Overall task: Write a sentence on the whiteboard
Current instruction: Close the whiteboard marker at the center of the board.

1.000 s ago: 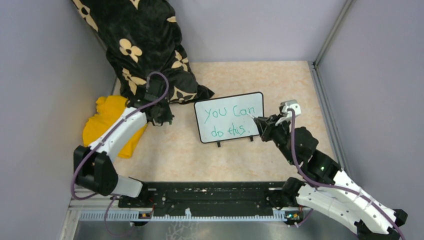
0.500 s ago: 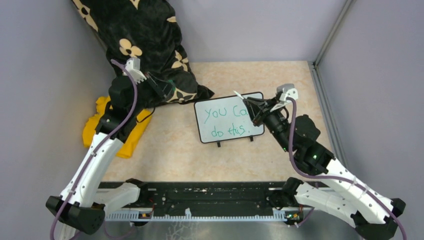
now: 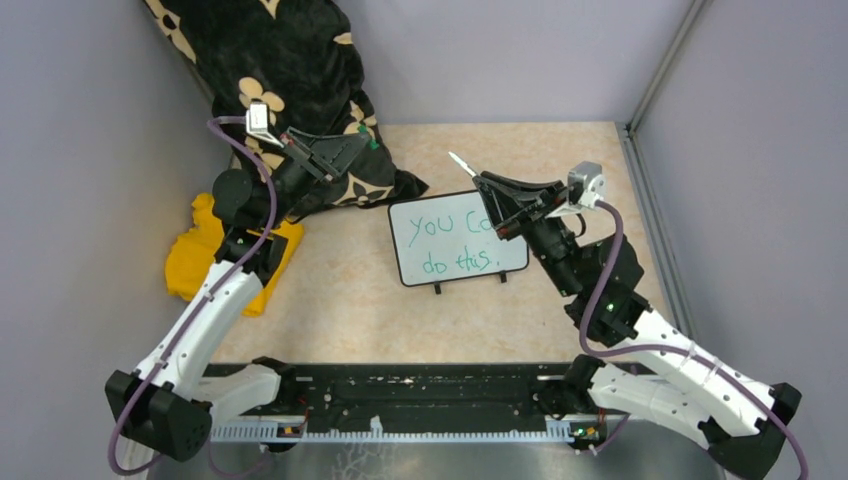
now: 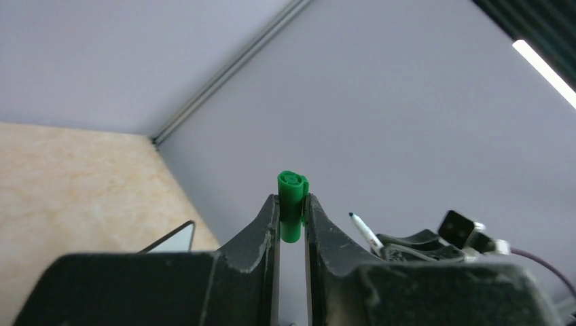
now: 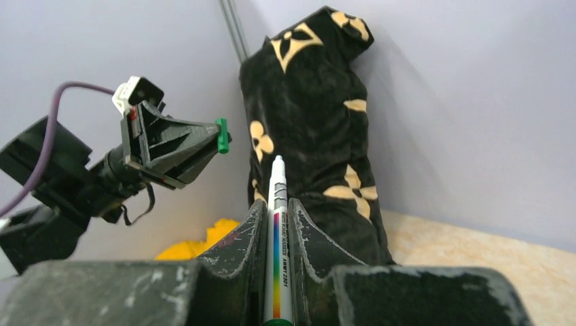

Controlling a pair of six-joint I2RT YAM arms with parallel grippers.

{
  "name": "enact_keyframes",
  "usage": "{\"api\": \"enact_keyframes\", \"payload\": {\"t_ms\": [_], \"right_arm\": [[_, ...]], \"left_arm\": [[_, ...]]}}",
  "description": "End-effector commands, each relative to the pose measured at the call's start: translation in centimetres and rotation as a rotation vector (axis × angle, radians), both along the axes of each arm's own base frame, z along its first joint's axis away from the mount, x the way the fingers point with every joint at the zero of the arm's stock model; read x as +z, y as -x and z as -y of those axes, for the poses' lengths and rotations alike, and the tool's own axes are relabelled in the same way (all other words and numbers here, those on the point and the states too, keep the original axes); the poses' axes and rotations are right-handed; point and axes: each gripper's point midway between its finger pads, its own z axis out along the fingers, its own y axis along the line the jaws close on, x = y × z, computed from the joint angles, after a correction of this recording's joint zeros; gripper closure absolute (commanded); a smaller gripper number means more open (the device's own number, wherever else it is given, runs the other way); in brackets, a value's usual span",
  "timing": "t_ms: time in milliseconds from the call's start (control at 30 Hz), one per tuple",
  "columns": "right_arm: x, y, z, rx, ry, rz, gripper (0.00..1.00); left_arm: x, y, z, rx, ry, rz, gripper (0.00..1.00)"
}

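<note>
We find the small glossy white whiteboard with a thin black frame (image 3: 512, 252) standing on its feet in the middle of the beige marbled tabletop (image 3: 600, 160). The green handwritten sentence (image 3: 462, 263) on it reads "you c… do this." in two lines, the top line's end hidden behind the right gripper (image 3: 482, 181), so we judge the writing done. What seems left is capping: that gripper is clamped on the white marker pen (image 5: 276, 231), its bare tip pointing toward the small green plastic cap (image 4: 292, 197) pinched in the left gripper (image 4: 291, 210), well apart.
</note>
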Motion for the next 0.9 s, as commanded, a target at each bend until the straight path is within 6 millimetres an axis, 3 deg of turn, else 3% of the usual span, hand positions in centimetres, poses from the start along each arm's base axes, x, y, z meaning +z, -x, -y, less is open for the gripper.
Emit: {"api": "enact_keyframes", "payload": {"t_ms": [0,300,433,867], "right_arm": [[3.8,1.4,0.3,0.012,-0.156,0.103,1.00],[6.5,2.2,-1.9,-0.071,-0.223,0.166,1.00],[6.6,2.0,-2.5,-0.071,-0.246,0.168,1.00],[5.9,2.3,-4.9,0.005,-0.245,0.167,1.00]], "left_arm": [[4.7,2.6,-0.1,-0.121,0.207,0.132,1.00],[6.6,2.0,-0.6,-0.199,0.418,0.026,1.00],[7.6,2.9,0.0,-0.246,0.456,-0.019,1.00],[7.3,3.3,0.8,-0.228,0.473,-0.114,1.00]]}}
